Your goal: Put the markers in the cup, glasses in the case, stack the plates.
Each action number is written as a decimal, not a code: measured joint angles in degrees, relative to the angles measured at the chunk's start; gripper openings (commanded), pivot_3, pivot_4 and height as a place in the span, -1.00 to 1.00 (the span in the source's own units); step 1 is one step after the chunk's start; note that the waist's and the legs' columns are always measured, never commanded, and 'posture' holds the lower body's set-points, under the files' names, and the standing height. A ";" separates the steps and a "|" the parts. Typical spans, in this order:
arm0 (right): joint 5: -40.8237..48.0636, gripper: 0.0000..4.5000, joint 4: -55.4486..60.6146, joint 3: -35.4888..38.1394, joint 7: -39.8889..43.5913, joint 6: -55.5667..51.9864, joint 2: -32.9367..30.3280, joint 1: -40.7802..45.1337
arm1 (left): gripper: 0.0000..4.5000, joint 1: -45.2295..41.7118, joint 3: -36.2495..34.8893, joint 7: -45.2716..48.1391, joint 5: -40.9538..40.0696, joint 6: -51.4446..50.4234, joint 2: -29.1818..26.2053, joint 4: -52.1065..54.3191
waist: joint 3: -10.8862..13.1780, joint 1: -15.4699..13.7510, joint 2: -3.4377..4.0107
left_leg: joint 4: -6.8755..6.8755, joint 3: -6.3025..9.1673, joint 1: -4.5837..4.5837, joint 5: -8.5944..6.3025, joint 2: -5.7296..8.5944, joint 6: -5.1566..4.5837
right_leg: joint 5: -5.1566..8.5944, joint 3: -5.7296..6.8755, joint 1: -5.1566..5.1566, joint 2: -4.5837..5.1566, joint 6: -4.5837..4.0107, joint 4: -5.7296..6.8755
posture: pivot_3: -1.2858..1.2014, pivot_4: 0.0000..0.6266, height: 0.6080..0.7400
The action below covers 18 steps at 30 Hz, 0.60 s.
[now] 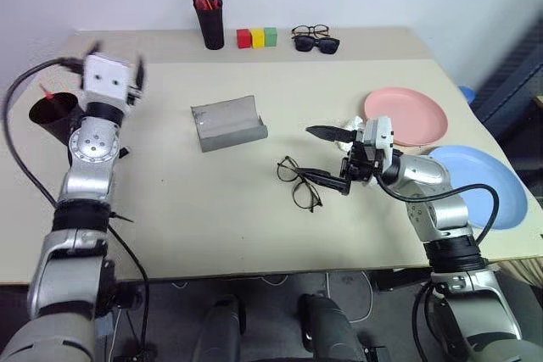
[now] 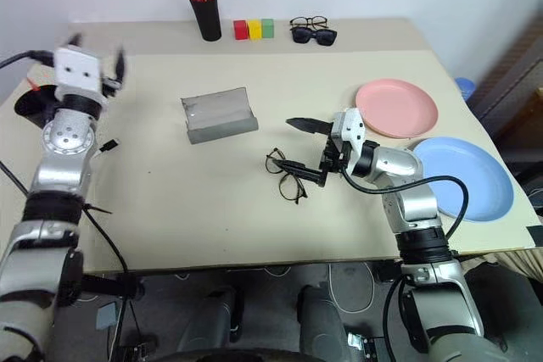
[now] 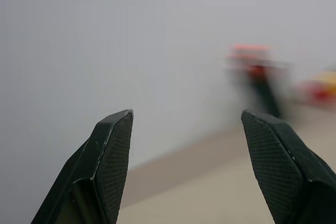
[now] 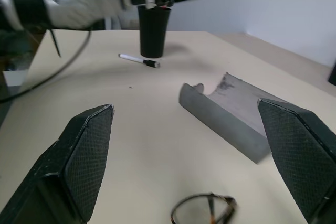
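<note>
Beige bench (image 1: pixel 212 209) against a plain pale wall, things spread wide across it. Focus item: the glasses (image 1: pixel 299 182), thin black wire frame, round clear lenses, lying near mid-bench just beside the right tool (image 1: pixel 327 156), whose two black fingers stand wide apart, one above and one at the frame's edge, holding nothing. Judgement: the glasses are very light, springy and easily bent; the lenses will smear or scratch and the wire will skate on the smooth top. Best hold looks to be across the bridge or at a temple hinge, with a gentle pinch, never on a lens. The case (image 1: pixel 227 123), grey hard shell, lies open and well apart from the glasses, just left of centre; rigid, and likely to slide if nudged. Farther out, the cup (image 1: pixel 53 118) sits at the left edge with a red-tipped marker (image 1: pixel 47 91) standing in it; a white marker with black cap (image 4: pixel 138 60) lies on the bench just beside the cup. The left tool (image 3: pixel 184 171) hangs raised above the cup, fingers parted and empty. The pink plate (image 1: pixel 405 116) and blue plate (image 1: pixel 482 186) lie at the right edge, not yet stacked; whether they touch I cannot tell.
</note>
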State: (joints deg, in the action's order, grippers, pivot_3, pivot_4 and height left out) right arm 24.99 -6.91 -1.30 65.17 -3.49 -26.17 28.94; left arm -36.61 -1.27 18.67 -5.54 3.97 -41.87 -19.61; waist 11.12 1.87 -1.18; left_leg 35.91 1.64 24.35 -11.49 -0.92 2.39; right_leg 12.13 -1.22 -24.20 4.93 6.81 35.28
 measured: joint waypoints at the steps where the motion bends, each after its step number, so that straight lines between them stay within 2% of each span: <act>1: 0.00 1.00 0.02 0.00 -0.16 0.00 0.02 -0.01 | 0.47 1.03 0.22 5.12 -1.78 -5.21 -3.00 2.86 | 0.00 0.39 0.00 | 0.00 0.02 -0.01 0.00 -0.02 0.00 | 0.01 0.00 -0.03 -0.03 -0.01 0.06 | 0.03 -0.52 1.00; 5: 0.00 1.00 -0.06 0.04 -0.70 0.05 0.15 -0.03 | 0.47 1.73 0.31 22.91 -6.97 -23.44 -15.43 7.43 | 0.02 0.85 0.03 | -0.02 0.03 -0.03 0.00 -0.10 -0.01 | 0.12 -0.05 -0.09 -0.13 -0.20 0.10 | 0.03 -0.52 1.00; 7: -0.01 1.00 -0.23 0.01 -0.70 0.20 0.37 -0.02 | 0.47 1.28 0.68 28.47 -7.43 -28.02 -18.62 7.15 | 0.02 0.66 0.04 | -0.02 0.03 -0.02 0.00 -0.10 -0.01 | 0.15 -0.06 -0.09 -0.13 -0.24 0.08 | 0.03 -0.52 1.00; 11: -0.16 1.00 -1.39 -0.17 -0.69 1.05 1.48 0.15 | 0.47 -3.29 6.82 40.73 -4.46 -34.57 -24.73 0.00 | 0.02 0.37 0.00 | 0.03 0.03 0.06 0.00 -0.09 -0.01 | 0.17 -0.06 -0.09 -0.14 -0.27 -0.03 | 0.03 -0.52 1.00; 14: -0.35 1.00 -2.20 -0.16 -0.72 1.58 2.07 0.32 | 0.47 -7.86 11.71 46.17 -0.47 -36.03 -24.66 -5.23 | 0.02 0.06 0.01 | 0.03 0.03 0.08 0.00 -0.09 -0.01 | 0.17 -0.07 -0.08 -0.14 -0.27 -0.03 | 0.03 -0.52 1.00; 18: -0.53 1.00 -2.00 -0.21 -1.02 1.86 2.58 0.09 | 0.47 -12.93 16.03 47.06 5.12 -36.23 -20.12 -11.66 | 0.02 -0.15 0.01 | 0.04 0.03 0.09 0.00 -0.09 -0.02 | 0.17 -0.07 -0.09 -0.15 -0.26 -0.02 | 0.03 -0.52 1.00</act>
State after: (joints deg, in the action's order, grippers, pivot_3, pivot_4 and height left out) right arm 24.46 -8.91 -1.52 64.16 -1.63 -23.59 29.03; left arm -49.55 14.76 65.73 -0.42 -32.26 -62.00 -31.27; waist 11.15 1.72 -1.17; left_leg 35.95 1.67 24.44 -11.48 -1.01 2.37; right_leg 12.30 -1.30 -24.29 4.78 6.55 35.26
